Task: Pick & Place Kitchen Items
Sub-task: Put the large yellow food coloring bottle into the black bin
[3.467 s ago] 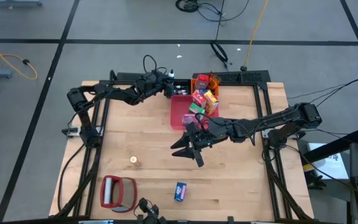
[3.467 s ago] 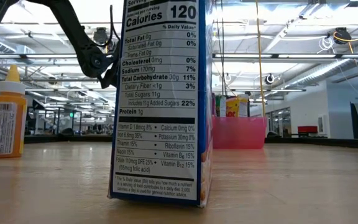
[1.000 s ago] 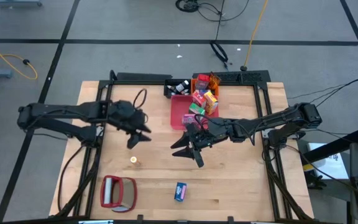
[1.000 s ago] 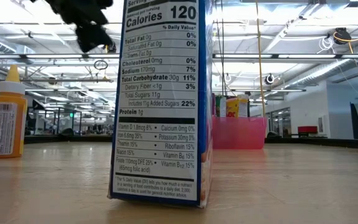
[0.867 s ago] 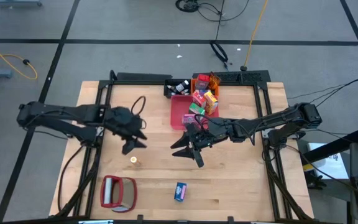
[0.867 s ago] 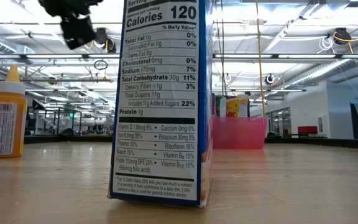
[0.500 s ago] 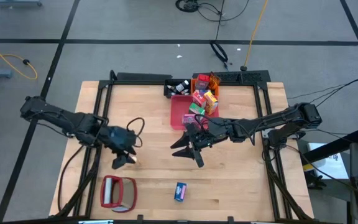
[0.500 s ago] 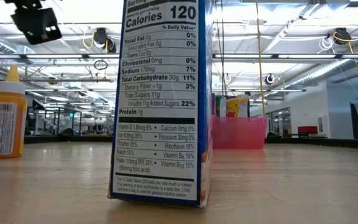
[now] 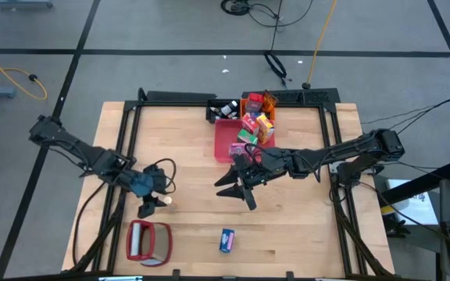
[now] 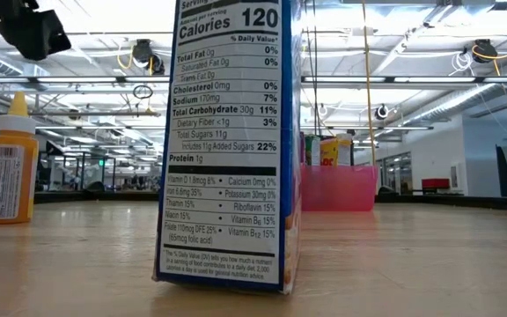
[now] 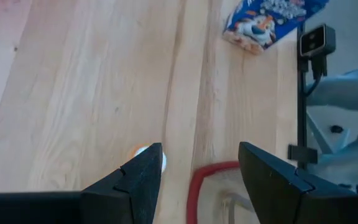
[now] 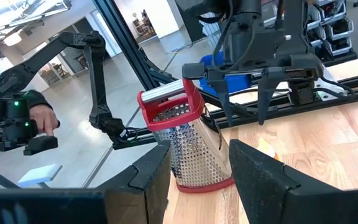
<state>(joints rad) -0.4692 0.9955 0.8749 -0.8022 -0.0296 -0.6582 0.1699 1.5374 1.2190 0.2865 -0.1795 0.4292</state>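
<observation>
A small orange bottle with a white cap (image 9: 166, 201) stands upright on the wooden table; in the low view it (image 10: 9, 158) is at the left. My left gripper (image 9: 152, 205) hangs open just over it, and the cap (image 11: 159, 158) shows beside one finger (image 11: 143, 177), not touched. A blue carton (image 9: 226, 240) stands upright near the front edge, filling the low view (image 10: 227, 141). Red and yellow cartons (image 9: 256, 125) sit in the pink tray (image 9: 225, 144). My right gripper (image 9: 237, 195) stands open and empty over mid-table.
A red-framed silvery grater (image 9: 148, 240) lies at the near left, close to my left gripper; its red frame (image 11: 207, 174) shows between the left fingers. A black bin (image 9: 223, 109) sits behind the tray. Bare wood lies between bottle and blue carton.
My left gripper has swung from the back of the table toward the near edge and a little left, turning as it went, and now hangs over the small orange bottle. Its fingers have opened wider. My right arm has kept still.
</observation>
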